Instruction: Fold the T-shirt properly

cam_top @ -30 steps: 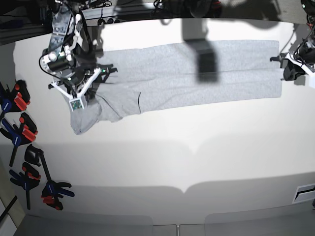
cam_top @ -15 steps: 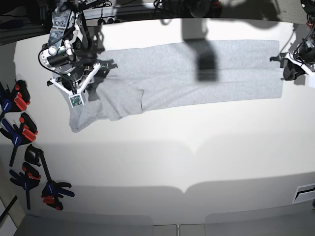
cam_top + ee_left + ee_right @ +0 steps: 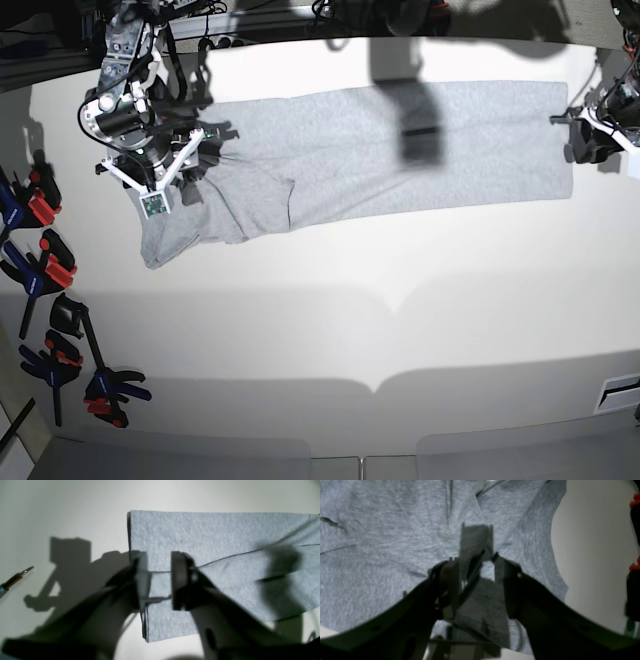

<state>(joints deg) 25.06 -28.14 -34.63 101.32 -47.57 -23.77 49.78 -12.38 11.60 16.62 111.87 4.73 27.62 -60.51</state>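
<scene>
The light grey T-shirt (image 3: 350,150) lies flat as a long folded strip across the far half of the white table (image 3: 330,330), with a sleeve end (image 3: 165,240) hanging down at its left. My right gripper (image 3: 198,158) hovers over that left end. In the right wrist view it (image 3: 476,587) is open, with only cloth (image 3: 382,542) and shadow under the jaws. My left gripper (image 3: 572,125) is at the strip's right edge. In the left wrist view it (image 3: 159,580) is open and straddles the folded edge of the shirt (image 3: 212,535), which lies flat beneath.
Several spring clamps (image 3: 40,270) with red and blue handles lie along the table's left edge and also show in the right wrist view (image 3: 635,505). A thin metal tool tip (image 3: 15,577) lies left of the shirt's edge. Dark equipment lines the back edge.
Both grippers have opened and let go of the shirt. The right arm has lifted slightly toward the back, and the sleeve end has settled on the table.
</scene>
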